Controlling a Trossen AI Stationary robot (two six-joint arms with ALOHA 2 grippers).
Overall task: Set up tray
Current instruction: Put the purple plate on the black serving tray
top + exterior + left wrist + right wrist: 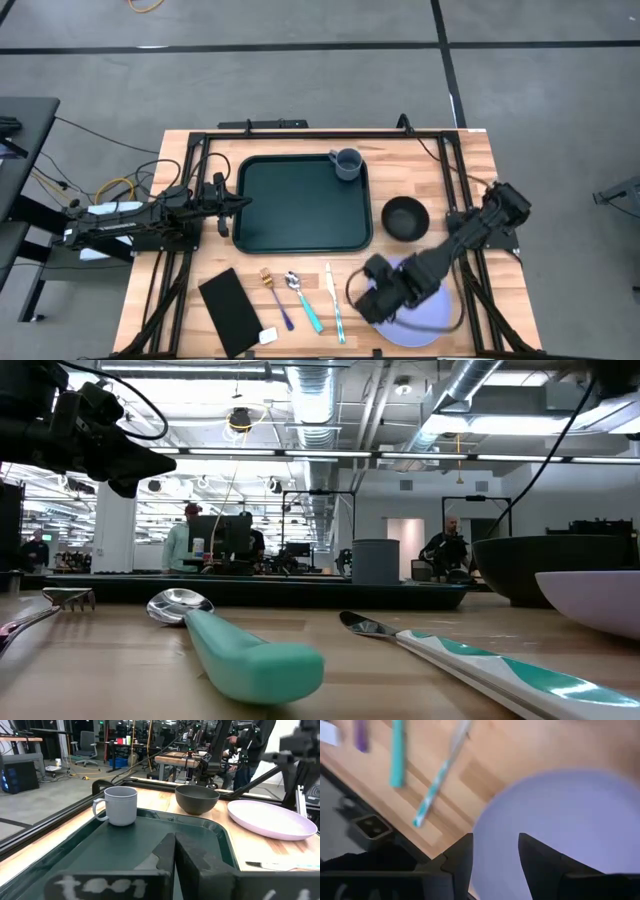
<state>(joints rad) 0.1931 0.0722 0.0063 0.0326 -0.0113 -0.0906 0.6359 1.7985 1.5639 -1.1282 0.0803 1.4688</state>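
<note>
I am hovering the right tool (378, 297), fingers spread, over the lavender plate's (425, 315) near rim to lift it toward the tray (300, 205) lying mid-counter. The left tool (240, 203), fingers pressed together, is waiting at the tray's left edge, held well above it.

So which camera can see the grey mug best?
The left wrist view: the grey mug stands close and whole on the green tray, handle showing. The high view shows it small from above, in the tray's far corner. The low view shows only a distant grey shape. The right wrist view misses it.
</note>
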